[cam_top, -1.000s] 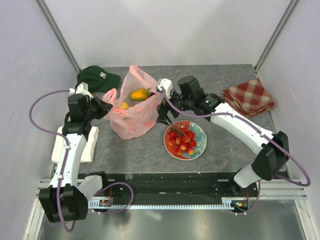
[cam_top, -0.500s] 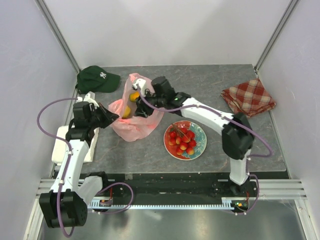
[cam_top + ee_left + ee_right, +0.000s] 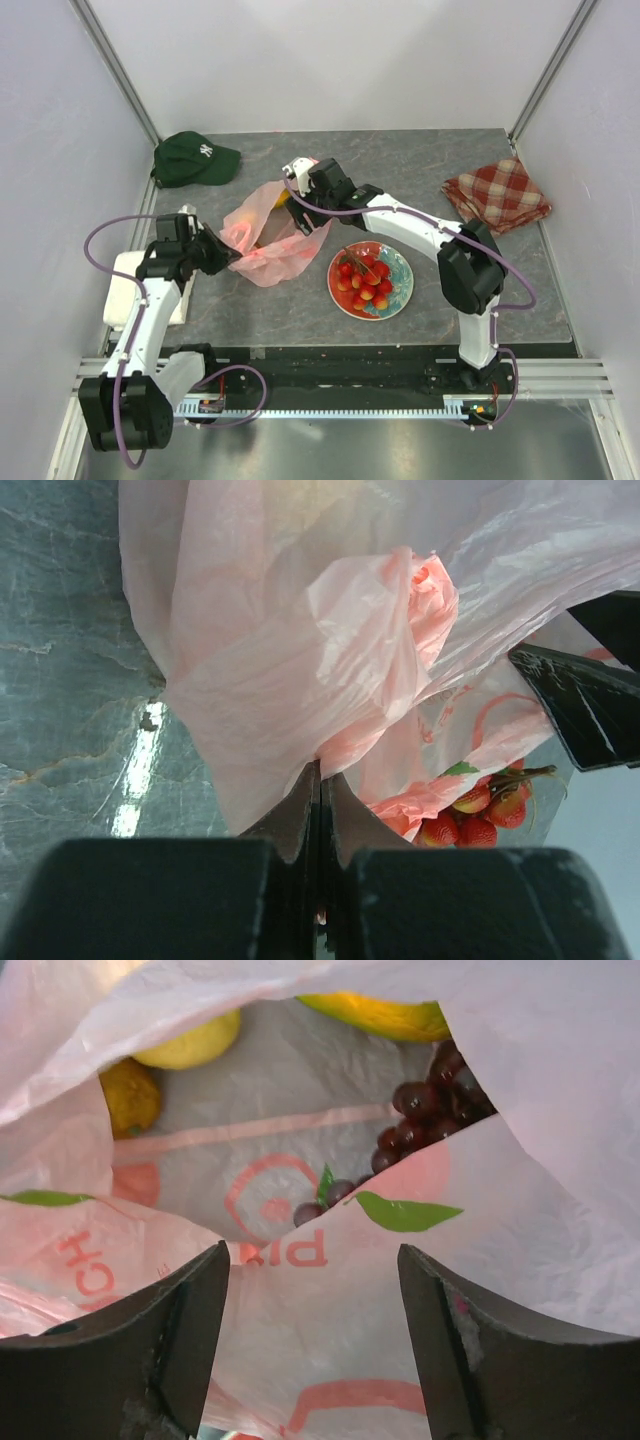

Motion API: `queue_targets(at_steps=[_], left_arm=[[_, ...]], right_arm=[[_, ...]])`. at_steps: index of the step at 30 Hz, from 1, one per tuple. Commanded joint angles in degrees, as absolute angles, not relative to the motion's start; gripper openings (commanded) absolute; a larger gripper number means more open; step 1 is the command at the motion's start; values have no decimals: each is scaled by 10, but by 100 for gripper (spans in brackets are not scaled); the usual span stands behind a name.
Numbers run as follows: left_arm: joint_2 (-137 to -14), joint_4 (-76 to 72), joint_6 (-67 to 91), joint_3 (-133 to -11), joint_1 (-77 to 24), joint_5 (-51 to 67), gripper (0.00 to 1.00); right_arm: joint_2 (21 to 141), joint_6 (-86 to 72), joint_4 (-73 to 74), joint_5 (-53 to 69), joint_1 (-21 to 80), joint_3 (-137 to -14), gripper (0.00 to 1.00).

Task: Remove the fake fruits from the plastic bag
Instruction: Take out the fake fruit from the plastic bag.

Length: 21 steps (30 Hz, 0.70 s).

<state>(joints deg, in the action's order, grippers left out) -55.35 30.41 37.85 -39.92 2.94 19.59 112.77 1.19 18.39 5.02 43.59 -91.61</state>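
The pink plastic bag (image 3: 272, 245) lies slumped on the table, its mouth toward the back. My left gripper (image 3: 233, 257) is shut on the bag's near-left edge (image 3: 300, 680). My right gripper (image 3: 292, 192) is open at the bag's mouth, jaws over the lower film (image 3: 330, 1260). Inside the bag the right wrist view shows a dark purple grape bunch (image 3: 425, 1110), a yellow lemon (image 3: 195, 1045), an orange-yellow fruit (image 3: 385, 1015) and a small orange-brown one (image 3: 130, 1095). The red berry cluster (image 3: 365, 280) lies on the plate (image 3: 398, 262); it also shows in the left wrist view (image 3: 480, 815).
A green cap (image 3: 195, 158) lies at the back left. A red-checked cloth (image 3: 497, 193) lies at the back right. A white block (image 3: 118, 293) sits at the left edge under my left arm. The plate is just right of the bag.
My right gripper moved lower at the bag's mouth. My left gripper pulled the bag's edge toward the front and slightly right, and the bag sank flatter.
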Motion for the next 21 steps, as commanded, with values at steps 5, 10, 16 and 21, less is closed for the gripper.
queue_targets(at_steps=[5, 10, 16, 21], left_arm=[[-578, 319, 392, -405, 21, 184, 7], [-546, 300, 391, -396, 13, 175, 7], [-533, 254, 387, -393, 13, 195, 6], [-540, 236, 369, -404, 14, 209, 6]], right_arm=[[1097, 63, 197, 49, 451, -894, 81], [1149, 85, 160, 39, 452, -959, 82], [1222, 125, 142, -45, 449, -1033, 82], [1288, 144, 144, -54, 430, -1071, 77]])
